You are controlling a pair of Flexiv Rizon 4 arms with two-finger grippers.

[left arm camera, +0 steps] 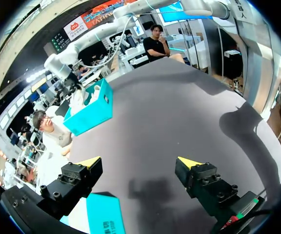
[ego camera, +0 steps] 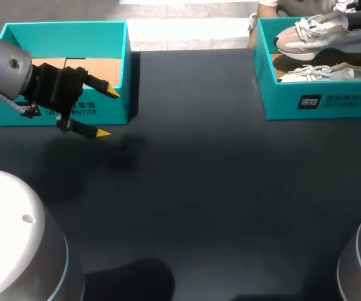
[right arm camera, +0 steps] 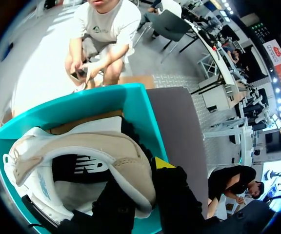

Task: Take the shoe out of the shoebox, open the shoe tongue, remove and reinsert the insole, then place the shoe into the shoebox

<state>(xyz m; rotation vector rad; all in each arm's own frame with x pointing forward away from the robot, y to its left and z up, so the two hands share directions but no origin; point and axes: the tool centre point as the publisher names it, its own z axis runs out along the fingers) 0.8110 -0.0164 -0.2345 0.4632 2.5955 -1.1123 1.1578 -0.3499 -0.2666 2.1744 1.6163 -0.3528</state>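
Table [ego camera: 218, 188]: dark top with a teal box at each far corner, the two well apart.
Right shoebox [ego camera: 321, 103]: at the far right, open-topped, with one shoe in it and another held over it.
Left shoebox [ego camera: 61, 30]: at the far left, open-topped, its brown cardboard floor showing.
Shoe [ego camera: 321, 34]: beige and white trainer (the farther of the pair), held up by the right gripper, sole down, tilted, over the back part of the right shoebox.
Second shoe [ego camera: 331, 72]: pale, lying low in the same box, nearer its front wall.
Left gripper [ego camera: 107, 113]: hangs over the front wall of the left shoebox, jaws wide apart with nothing between them.
Right gripper [right arm camera: 138, 180]: above the right shoebox, jaws clamped on the shoe's heel rim, one finger inside the opening and one outside.
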